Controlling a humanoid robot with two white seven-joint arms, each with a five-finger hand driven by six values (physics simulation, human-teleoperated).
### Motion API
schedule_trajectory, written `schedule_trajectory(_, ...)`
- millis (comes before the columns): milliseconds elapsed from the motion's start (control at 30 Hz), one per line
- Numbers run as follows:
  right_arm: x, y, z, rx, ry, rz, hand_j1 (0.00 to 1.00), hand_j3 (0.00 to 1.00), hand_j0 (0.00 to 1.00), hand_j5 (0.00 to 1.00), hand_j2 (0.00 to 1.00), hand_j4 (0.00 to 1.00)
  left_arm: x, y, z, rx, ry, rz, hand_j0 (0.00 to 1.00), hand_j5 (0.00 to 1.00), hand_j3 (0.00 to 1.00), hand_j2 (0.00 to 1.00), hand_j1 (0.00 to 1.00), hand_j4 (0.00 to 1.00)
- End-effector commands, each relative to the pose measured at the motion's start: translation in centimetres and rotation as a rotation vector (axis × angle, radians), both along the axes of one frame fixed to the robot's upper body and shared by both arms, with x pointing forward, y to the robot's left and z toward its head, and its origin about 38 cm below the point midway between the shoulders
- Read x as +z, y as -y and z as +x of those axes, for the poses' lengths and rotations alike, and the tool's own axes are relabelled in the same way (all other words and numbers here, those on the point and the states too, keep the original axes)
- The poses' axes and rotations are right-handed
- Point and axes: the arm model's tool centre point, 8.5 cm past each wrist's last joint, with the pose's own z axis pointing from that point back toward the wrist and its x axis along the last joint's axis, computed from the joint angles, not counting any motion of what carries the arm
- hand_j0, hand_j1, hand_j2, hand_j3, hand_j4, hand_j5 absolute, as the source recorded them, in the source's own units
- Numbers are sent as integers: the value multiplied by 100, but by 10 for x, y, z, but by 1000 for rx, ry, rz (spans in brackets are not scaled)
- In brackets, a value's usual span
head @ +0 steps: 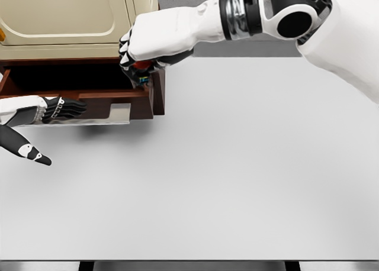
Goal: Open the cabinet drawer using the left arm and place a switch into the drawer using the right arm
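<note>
The drawer (89, 87) stood pulled out from the cream cabinet (65, 16), its dark inside showing. The right hand (141, 52) hung over the drawer's near right corner, fingers curled tight around the switch (141, 70) — just a red and coloured sliver peeked out beneath the palm, above the drawer's rim. The left hand (59, 109) lay against the drawer front below and to the left, fingers stretched flat — gripping nothing. White table (237, 176) spread beneath.

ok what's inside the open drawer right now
The drawer interior looks dark and bare where visible. The right robot hand holds a small red object over its right end, hiding that corner. The left robot hand rests at its front edge.
</note>
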Motion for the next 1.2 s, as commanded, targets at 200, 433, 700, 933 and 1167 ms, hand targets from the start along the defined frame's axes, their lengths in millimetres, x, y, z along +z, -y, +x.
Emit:
schedule_trajectory(200, -5, -28, 14, -13, -37, -3, 38, 38, 38, 38, 38, 38, 0, 1, -2, -16, 12, -18, 100, 100, 100, 100, 100, 100)
schedule_trajectory(433, -9, -43, 24, -34, -61, -8, 38, 38, 38, 38, 38, 38, 8, 5, -4, -60, 73, -73, 100, 100, 100, 100, 100, 100)
schedule_trajectory(700, -17, -47, 38, -78, -90, -19, 39, 39, 39, 39, 39, 39, 14, 11, -5, -111, 137, -118, 100, 100, 100, 100, 100, 100)
schedule_trajectory(933, -16, -57, 27, -36, -80, -24, 100, 100, 100, 100, 100, 100, 15, 13, -7, -132, 162, -137, 100, 100, 100, 100, 100, 100)
schedule_trajectory(1167, -19, -54, 31, -48, -92, -22, 100, 100, 100, 100, 100, 100, 16, 12, -7, -132, 163, -136, 100, 100, 100, 100, 100, 100)
